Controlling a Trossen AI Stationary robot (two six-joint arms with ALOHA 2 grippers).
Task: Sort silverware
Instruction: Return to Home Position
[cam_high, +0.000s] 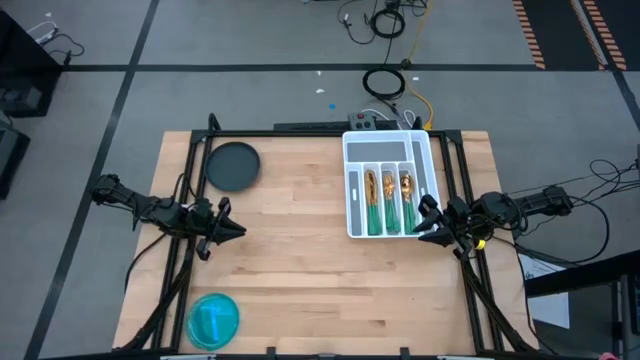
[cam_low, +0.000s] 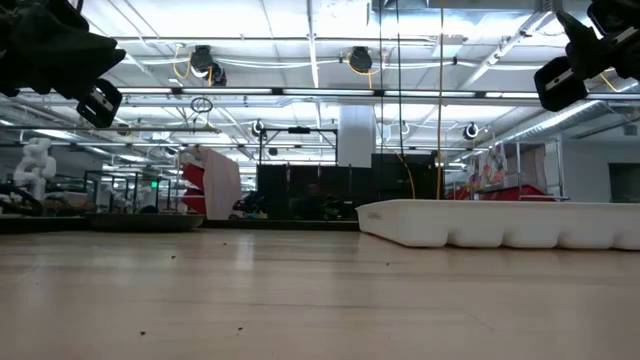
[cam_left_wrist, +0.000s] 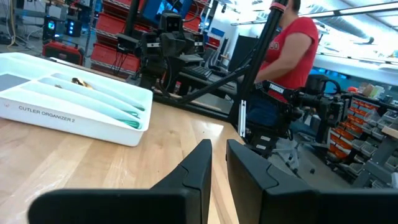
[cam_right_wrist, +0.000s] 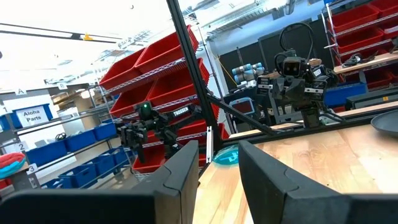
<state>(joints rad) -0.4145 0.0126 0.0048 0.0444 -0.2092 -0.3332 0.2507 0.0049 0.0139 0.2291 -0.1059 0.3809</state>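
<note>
Gold-headed, green-handled metal silverware (cam_high: 388, 200) lies in a white slotted plastic tray (cam_high: 388, 147); likely light, stiff, slippery, best pinched mid-handle. Right gripper (cam_high: 424, 221) beside tray, left gripper (cam_high: 230, 222) well apart, both slightly parted, empty.

bare table (cam_high: 300, 250) centre, tray (cam_high: 385, 148) blocking right side

Left end effector (cam_high: 234, 218) raised near surface (cam_high: 300, 270) left edge, fingers slightly apart, empty. Right end effector (cam_high: 423, 220) raised near right edge, fingers apart, empty.
</note>
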